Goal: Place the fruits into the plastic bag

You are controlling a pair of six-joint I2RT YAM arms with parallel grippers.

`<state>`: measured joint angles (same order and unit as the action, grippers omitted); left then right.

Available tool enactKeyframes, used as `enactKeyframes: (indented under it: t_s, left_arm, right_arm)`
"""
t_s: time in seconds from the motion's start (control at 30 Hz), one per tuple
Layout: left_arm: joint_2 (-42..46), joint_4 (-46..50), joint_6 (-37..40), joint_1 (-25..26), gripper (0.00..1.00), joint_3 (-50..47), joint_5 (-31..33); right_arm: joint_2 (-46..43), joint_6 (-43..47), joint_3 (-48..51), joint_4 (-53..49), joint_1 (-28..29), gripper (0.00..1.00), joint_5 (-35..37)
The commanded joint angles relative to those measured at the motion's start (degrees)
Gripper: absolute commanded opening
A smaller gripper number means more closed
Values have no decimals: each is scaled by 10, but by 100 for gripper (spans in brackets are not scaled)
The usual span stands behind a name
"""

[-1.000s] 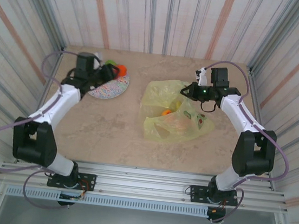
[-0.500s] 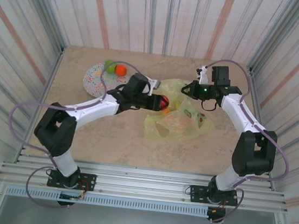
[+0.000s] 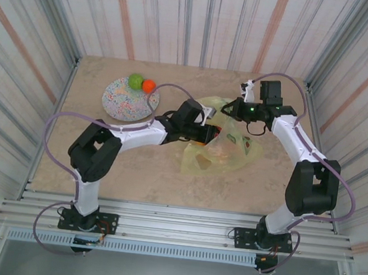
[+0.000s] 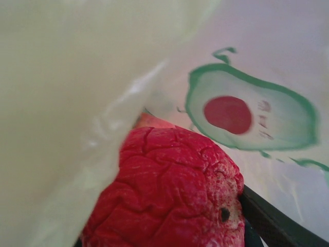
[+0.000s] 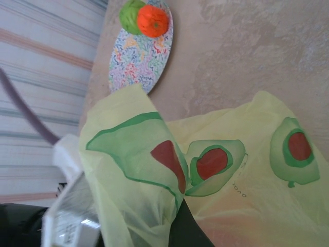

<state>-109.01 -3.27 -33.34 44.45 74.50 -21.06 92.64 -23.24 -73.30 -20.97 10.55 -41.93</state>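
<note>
My left gripper [image 3: 209, 133] reaches into the mouth of the yellow avocado-print plastic bag [image 3: 233, 147] and is shut on a wrinkled red fruit [image 4: 164, 190]. One black finger [image 4: 272, 224] shows beside that fruit, with bag film draped over it. My right gripper [image 3: 230, 109] is shut on the bag's upper edge [image 5: 139, 154] and holds it lifted. A green fruit [image 3: 135, 80] and an orange fruit [image 3: 148, 86] sit on the speckled plate [image 3: 125, 100]. Pinkish-orange fruit shapes [image 3: 217, 152] show dimly through the bag.
The plate lies at the back left of the marble-look table [image 3: 134, 158]; it also appears in the right wrist view as the speckled plate [image 5: 139, 59]. Striped walls close in the table on three sides. A metal rail [image 3: 174, 220] runs along the near edge.
My left arm has swung from the plate across to the bag, carrying the red fruit, and now has it inside the bag mouth. The right gripper has kept holding the bag edge.
</note>
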Motion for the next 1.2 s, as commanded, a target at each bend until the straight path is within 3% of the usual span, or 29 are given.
enactKeyframes:
  t_s: [0.0, 0.17, 0.5, 0.8, 1.17]
  left_arm:
    - [-15, -52, -55, 7, 67, 14, 58]
    - [-37, -74, -82, 8, 73, 22, 98]
    - [4, -61, -53, 9, 87, -5, 106]
    - [79, -38, -14, 3, 90, -54, 107]
    - [197, 11, 67, -46, 89, -111, 34]
  right_arm:
    - [4, -18, 3, 17, 2, 0, -18]
    - [5, -18, 3, 15, 0, 0, -18]
    - [3, -7, 8, 7, -7, 0, -17]
    - [3, 13, 6, -10, -21, 0, -20]
    - [3, 46, 10, -40, -37, 0, -17]
